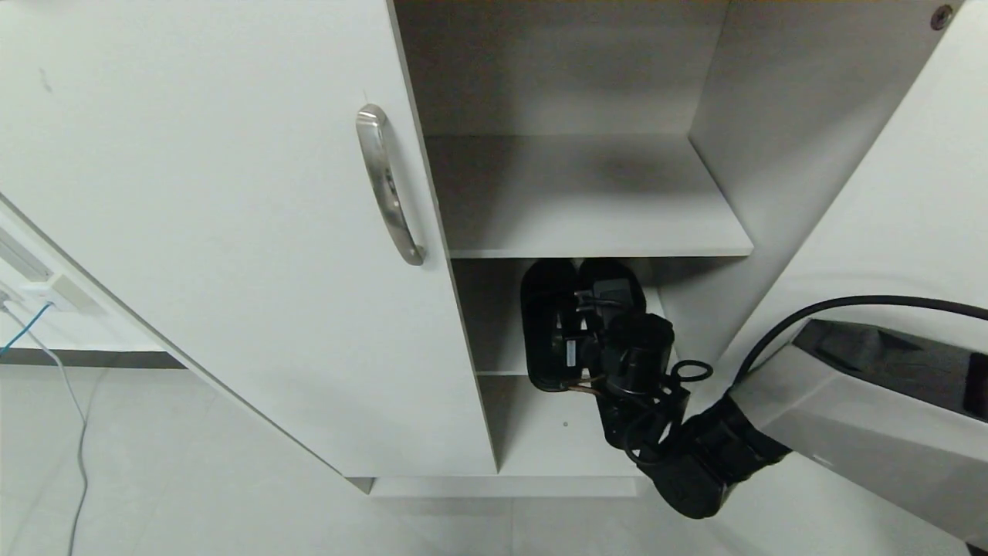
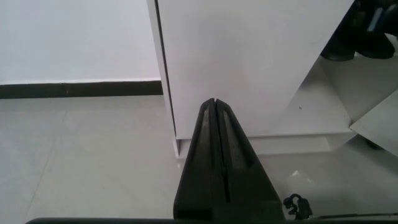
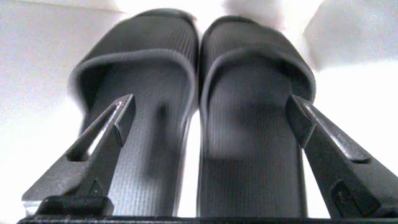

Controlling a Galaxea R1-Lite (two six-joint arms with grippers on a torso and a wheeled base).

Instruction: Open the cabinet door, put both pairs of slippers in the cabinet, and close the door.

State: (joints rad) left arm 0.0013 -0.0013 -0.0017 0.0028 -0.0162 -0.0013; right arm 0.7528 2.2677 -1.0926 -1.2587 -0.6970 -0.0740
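Observation:
A pair of black slippers (image 1: 549, 324) lies side by side on the middle shelf (image 1: 498, 347) of the white cabinet, toes pointing inward. My right gripper (image 1: 593, 307) is at their heels. In the right wrist view it (image 3: 209, 99) stands open, one finger at each slipper. The cabinet's right door (image 1: 911, 201) is swung open. The left door (image 1: 231, 232) with its metal handle (image 1: 388, 185) is closed. My left gripper (image 2: 214, 104) is shut on nothing, low above the floor in front of the closed door (image 2: 249, 56).
The upper shelf (image 1: 587, 201) and the bottom board (image 1: 548, 440) hold nothing. A wall socket (image 1: 54, 292) with a blue cable sits at the far left, and a grey cable trails over the pale tiled floor (image 1: 193, 479).

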